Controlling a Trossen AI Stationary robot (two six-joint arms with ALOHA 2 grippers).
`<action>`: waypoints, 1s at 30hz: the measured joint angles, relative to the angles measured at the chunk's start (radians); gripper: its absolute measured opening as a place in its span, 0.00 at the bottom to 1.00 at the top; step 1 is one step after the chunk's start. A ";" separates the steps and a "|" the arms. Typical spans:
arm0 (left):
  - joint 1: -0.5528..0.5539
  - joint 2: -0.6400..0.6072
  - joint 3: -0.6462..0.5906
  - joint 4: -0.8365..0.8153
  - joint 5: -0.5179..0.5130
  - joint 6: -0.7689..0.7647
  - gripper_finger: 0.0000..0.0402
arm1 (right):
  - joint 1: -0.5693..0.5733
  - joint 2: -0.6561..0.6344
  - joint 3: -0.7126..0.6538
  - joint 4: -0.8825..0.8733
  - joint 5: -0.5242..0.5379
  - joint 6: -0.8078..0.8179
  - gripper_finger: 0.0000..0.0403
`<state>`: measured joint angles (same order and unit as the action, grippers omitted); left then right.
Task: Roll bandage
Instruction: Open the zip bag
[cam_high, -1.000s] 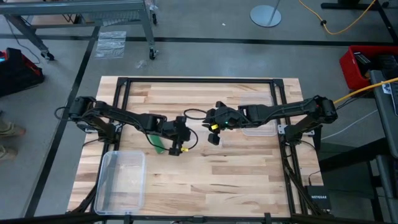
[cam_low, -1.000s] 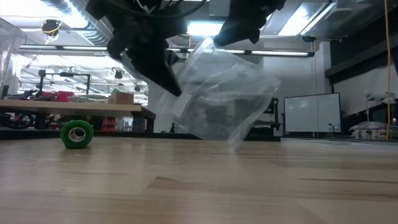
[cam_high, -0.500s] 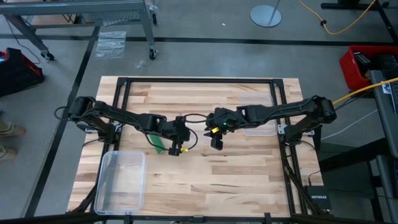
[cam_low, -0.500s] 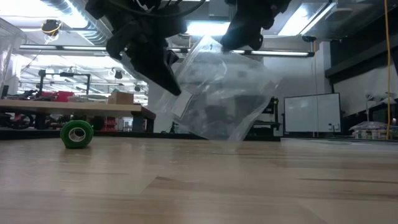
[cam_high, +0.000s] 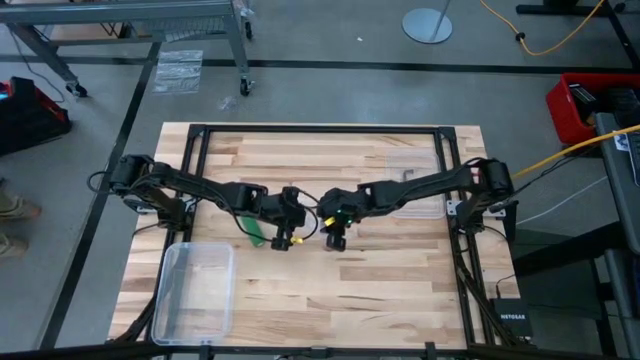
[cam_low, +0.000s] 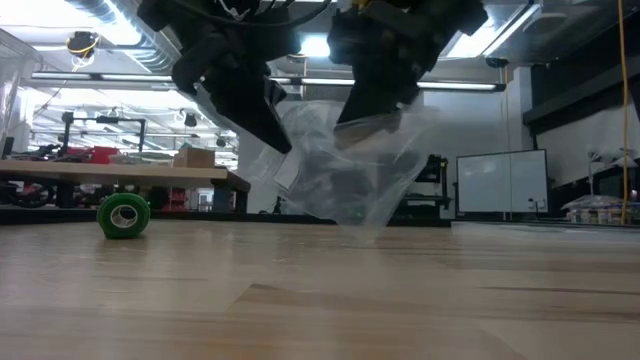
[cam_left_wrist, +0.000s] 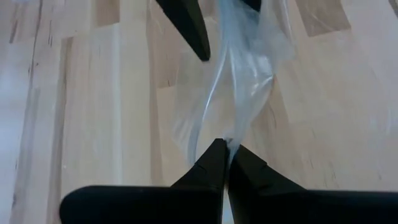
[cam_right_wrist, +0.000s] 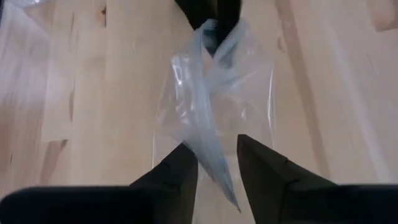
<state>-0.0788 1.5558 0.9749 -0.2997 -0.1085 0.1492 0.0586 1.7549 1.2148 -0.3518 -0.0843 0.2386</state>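
The bandage is a small green roll (cam_low: 123, 214) standing on its rim on the table, just left of my left gripper; it also shows in the high view (cam_high: 255, 232). My left gripper (cam_left_wrist: 225, 152) is shut on a crinkly clear plastic bag (cam_low: 340, 170) above mid-table. My right gripper (cam_right_wrist: 216, 165) is open close beside it, its fingers on either side of the bag's crumpled upper part (cam_right_wrist: 208, 134). In the high view my left gripper (cam_high: 283, 238) and my right gripper (cam_high: 335, 238) stand close together. My left gripper pinches a gathered upper edge of the bag (cam_left_wrist: 231, 140) between its two fingertips, coming from above and slanting down. The bag hangs slack below the fingers (cam_low: 270, 120). My right gripper: I cannot tell whether its fingers (cam_right_wrist: 183, 168) touch the bag between them.
A clear plastic box (cam_high: 195, 290) lies at the table's near left corner. A flat clear lid (cam_high: 418, 208) lies under my right arm at the right. Bare wood lies toward the near edge (cam_high: 350, 300).
My right gripper has gone toward the table's near edge and down, up to the bag and my left gripper. The bag's upper part has slumped and crumpled under it; the edge in my left gripper has stayed where it was.
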 joint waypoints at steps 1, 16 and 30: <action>0.000 0.000 0.000 -0.004 0.001 -0.005 0.00 | 0.000 0.005 0.000 0.009 -0.001 0.000 0.29; -0.007 0.000 0.000 -0.057 0.233 -0.018 0.00 | -0.020 0.004 0.000 -0.093 0.179 -0.083 0.17; -0.011 0.000 0.001 -0.252 -0.450 0.006 0.00 | -0.066 0.004 0.000 -0.103 0.251 -0.090 0.14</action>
<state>-0.0902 1.5558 0.9760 -0.5517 -0.5580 0.1548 -0.0078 1.7588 1.2144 -0.4547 0.1670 0.1487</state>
